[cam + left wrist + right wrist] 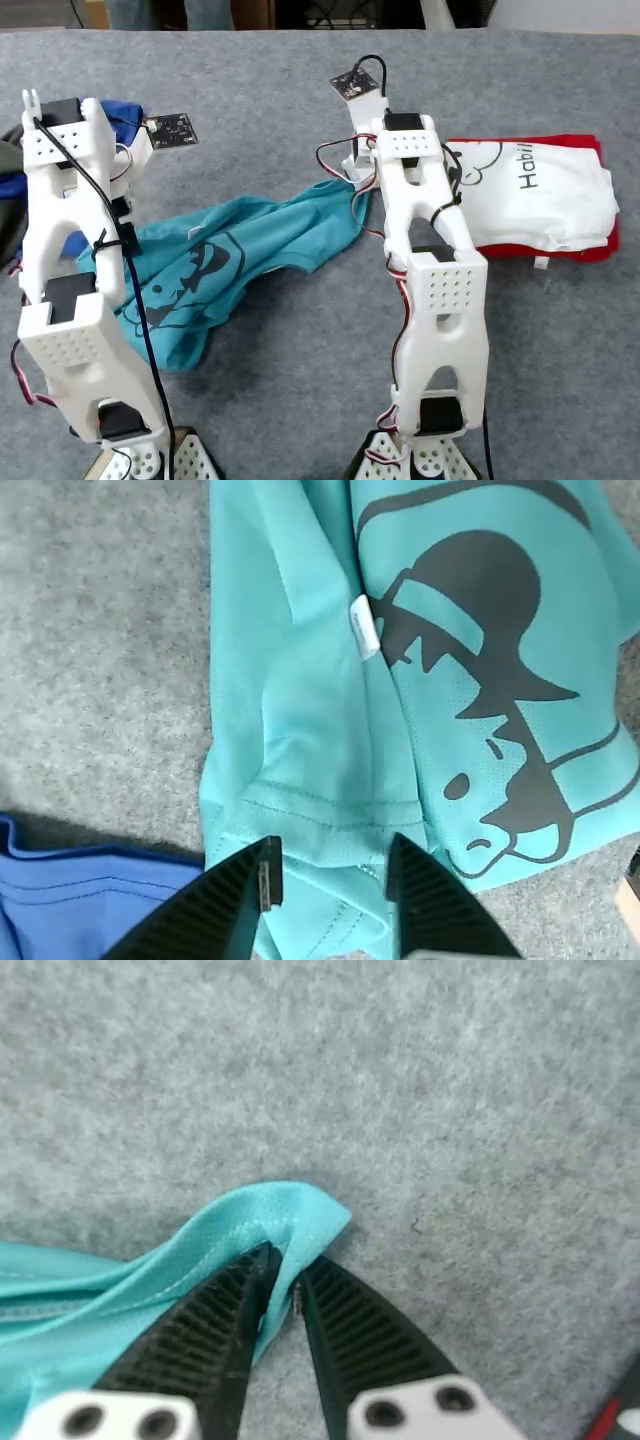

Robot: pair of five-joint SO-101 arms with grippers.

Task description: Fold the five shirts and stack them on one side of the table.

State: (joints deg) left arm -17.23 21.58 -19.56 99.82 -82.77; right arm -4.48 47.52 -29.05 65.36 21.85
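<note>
A grey felt surface [300, 80] is seen. A blue shirt [120, 112] is bunched at its left edge; a crumpled teal shirt [250, 245] with dark print is spread mid-surface, the left gripper [328, 880] held open over its hem, its corner pinched by the right gripper [285, 1280].

We are seeing a crumpled teal fabric shirt [230, 265] lying mid-table on the grey felt table [300, 400], stretching between the two arms. The right gripper [287, 1268] is pinching its right end; the left gripper [330, 865] is hanging spread over its left hem. A blue fabric shirt [90, 900] is lying just beside that hem. Far right, a folded white shirt [540, 195] is resting on a folded red shirt [598, 248].
</note>
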